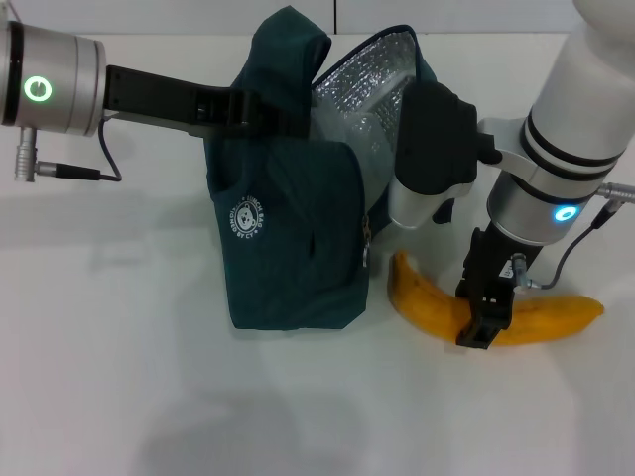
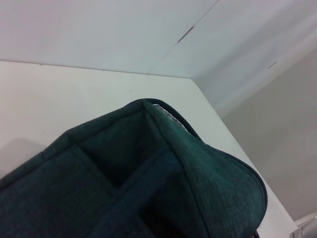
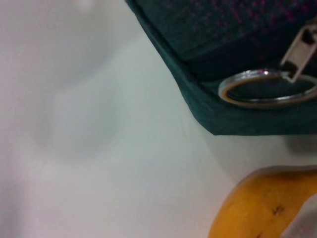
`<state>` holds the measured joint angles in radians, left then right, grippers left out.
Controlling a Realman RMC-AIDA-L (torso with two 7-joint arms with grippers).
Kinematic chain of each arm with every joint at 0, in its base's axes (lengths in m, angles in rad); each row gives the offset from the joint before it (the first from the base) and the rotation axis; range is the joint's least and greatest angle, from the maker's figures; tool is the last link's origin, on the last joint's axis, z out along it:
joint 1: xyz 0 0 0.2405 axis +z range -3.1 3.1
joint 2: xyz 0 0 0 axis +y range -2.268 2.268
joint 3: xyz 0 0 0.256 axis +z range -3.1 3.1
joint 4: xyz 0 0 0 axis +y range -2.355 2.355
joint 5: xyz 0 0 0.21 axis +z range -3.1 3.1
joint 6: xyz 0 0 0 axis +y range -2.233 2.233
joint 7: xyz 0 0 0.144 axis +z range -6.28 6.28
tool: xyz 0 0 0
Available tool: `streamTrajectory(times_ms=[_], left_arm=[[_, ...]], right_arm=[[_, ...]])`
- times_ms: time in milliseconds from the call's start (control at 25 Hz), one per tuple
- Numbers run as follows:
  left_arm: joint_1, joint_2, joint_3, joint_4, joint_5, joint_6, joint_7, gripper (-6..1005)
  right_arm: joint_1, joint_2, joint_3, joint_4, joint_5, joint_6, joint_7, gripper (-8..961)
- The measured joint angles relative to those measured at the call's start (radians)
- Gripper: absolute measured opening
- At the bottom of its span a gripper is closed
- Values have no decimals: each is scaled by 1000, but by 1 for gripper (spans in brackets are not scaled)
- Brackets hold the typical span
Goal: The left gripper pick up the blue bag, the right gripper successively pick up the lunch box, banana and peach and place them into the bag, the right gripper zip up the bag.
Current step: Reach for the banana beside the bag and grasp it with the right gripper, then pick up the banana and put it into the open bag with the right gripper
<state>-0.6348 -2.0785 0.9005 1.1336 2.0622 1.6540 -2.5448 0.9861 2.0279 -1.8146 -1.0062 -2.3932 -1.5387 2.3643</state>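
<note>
Banana (image 1: pixel 496 312) on the table right of the blue bag (image 1: pixel 288 238), our right gripper (image 1: pixel 481 322) closing on its middle for the lift, while our left gripper (image 1: pixel 243 109), fingers unreadable, props the foil-lined mouth open.

White-silver arms, black bands, glowing rings, black cables
</note>
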Motion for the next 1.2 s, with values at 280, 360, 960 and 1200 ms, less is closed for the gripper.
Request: streamTrajectory(times_ms=[280,360,960,1200], left_arm=[[-2,0,-1,0,1,0,9,39],[-2,-1,-1,0,1,0,10,39],[11,-2,-7,1,0,6,11,39],[16,1,-6,2,-1,9,11,39]], right_arm=[[7,0,-1,7,0,-3,1,505],[7,0,0,8,0,-3,1,430],[-22,-5,138,-83,-78,-208,2,433],[-51,-11,265,-110,-156,-270,9,435]])
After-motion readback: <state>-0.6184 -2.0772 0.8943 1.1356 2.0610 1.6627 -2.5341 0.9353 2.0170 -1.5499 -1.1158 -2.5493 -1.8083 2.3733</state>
